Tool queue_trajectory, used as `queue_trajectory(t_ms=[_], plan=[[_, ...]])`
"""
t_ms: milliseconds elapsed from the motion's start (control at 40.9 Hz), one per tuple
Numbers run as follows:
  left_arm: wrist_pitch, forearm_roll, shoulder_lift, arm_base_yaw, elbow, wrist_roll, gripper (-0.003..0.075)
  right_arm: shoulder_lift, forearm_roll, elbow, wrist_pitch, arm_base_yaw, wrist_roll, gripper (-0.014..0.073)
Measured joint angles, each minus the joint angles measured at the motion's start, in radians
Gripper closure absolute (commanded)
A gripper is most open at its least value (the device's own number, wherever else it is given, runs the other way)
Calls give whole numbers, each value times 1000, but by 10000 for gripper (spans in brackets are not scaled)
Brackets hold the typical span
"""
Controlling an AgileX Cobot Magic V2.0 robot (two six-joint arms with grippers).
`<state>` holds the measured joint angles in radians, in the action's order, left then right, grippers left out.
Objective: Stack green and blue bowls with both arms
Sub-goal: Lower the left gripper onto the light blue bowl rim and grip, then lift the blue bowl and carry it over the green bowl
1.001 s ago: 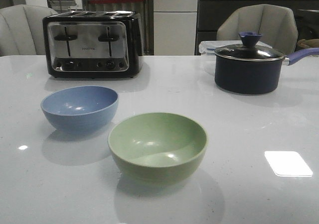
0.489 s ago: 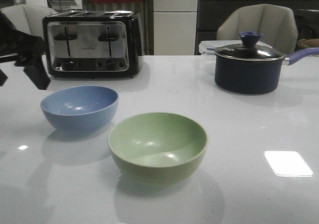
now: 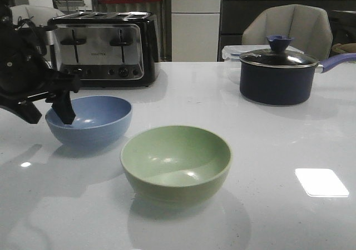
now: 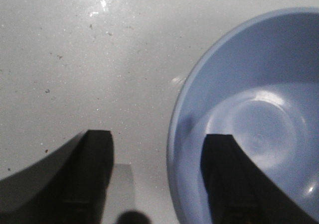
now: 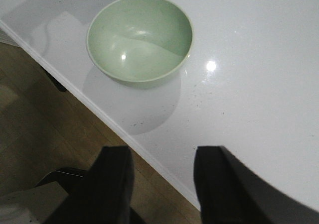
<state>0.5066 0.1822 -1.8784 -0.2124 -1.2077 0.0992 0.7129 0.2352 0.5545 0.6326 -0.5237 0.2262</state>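
Left jaws (image 4: 158, 179): spread wide, holding nothing. One finger (image 4: 227, 176) sits inside the blue bowl (image 4: 259, 119), the other finger (image 4: 92, 176) outside it over bare surface (image 4: 75, 59), so the bowl's wall falls in the gap between them. No contact with the rim can be confirmed.

Left arm (image 3: 25, 75): absent from the front view a second ago, at the left edge half a second ago, now over the blue bowl's rim at about 9 o'clock. Judged meaning: the reach is nearly finished and a pinch on the rim is the step in hand; the bowl has not shifted.

Right jaws (image 5: 162, 184): open, empty, hanging over the near edge of the surface with floor (image 5: 40, 134) showing below. The green bowl (image 5: 140, 37) lies well ahead of them, untouched. The right arm does not show in the front view.

Blue bowl (image 3: 89, 119): upright on the surface, at about 10 o'clock from the green bowl, close beside it but apart.

Green bowl (image 3: 176, 162): upright, near the front centre of the surface (image 3: 278, 144), unmoved across the three front pictures.

Toaster (image 3: 103, 49): at the back, about 12 o'clock from the blue bowl.

Saucepan (image 3: 278, 75): lidded, at the back right, about 2 o'clock from the green bowl, well apart.

Task standing, as judged: no bowl lifted, stacking not yet begun.
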Motion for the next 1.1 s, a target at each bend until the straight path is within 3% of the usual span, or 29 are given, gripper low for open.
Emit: queue_trajectory(t_ms=[220, 562, 830, 1099], plan=[[-2, 2, 0, 0, 0, 0, 629, 0, 0, 0, 0, 0, 0, 181], [35, 7, 26, 0, -1, 0, 627, 0, 0, 0, 0, 0, 2, 181], [151, 50, 208, -11, -1, 10, 627, 0, 0, 0, 0, 0, 2, 181], [251, 126, 306, -134, -16, 136, 627, 0, 0, 0, 0, 0, 2, 181]])
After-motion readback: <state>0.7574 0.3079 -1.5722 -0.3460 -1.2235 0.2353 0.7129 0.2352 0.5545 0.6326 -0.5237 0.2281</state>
